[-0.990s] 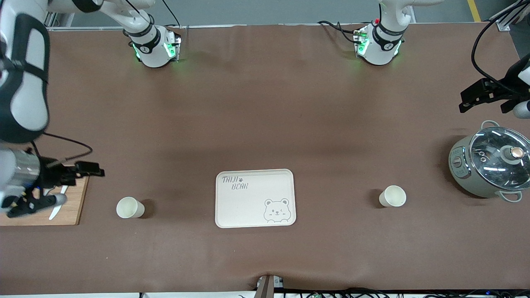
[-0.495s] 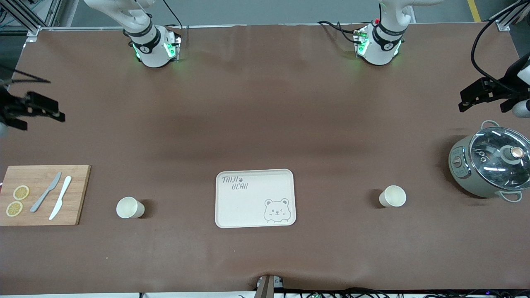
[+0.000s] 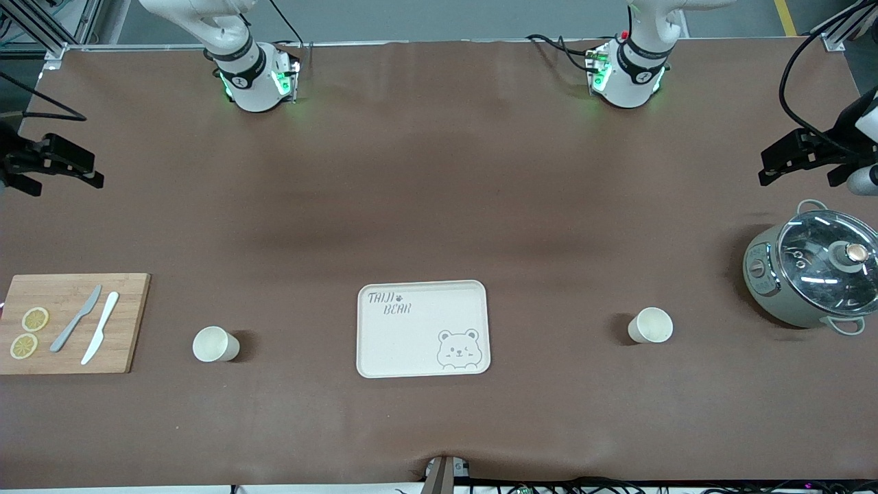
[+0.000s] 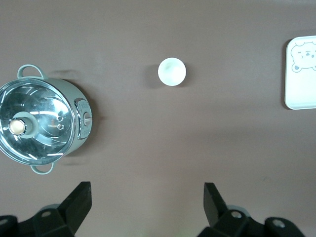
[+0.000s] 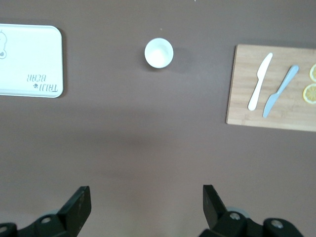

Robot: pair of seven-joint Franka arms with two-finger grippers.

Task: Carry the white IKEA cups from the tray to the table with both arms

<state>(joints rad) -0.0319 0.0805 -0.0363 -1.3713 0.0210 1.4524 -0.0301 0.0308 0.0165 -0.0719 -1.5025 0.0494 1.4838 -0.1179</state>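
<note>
The right end effector (image 3: pixel 51 165) has pulled up off the board (image 3: pixel 72 322) to the worktop (image 3: pixel 439 171) edge, while the left end effector (image 3: pixel 799 161) hangs above the pot (image 3: pixel 813 274) — both wide open, empty. Both cups (image 3: pixel 215 344) (image 3: pixel 650 325) stand on the cloth either side of the bare tray (image 3: pixel 422 329); little looks left to spoil, though a low sweep inward could tip one.

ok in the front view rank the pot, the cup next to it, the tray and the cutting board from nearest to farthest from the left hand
From the left hand, open over the table's left-arm end:
1. Pot, just nearer the camera, at that same end.
2. Cup, beside the pot, toward the tray.
3. Tray, mid-table.
4. Cutting board, at the right arm's end.
</note>
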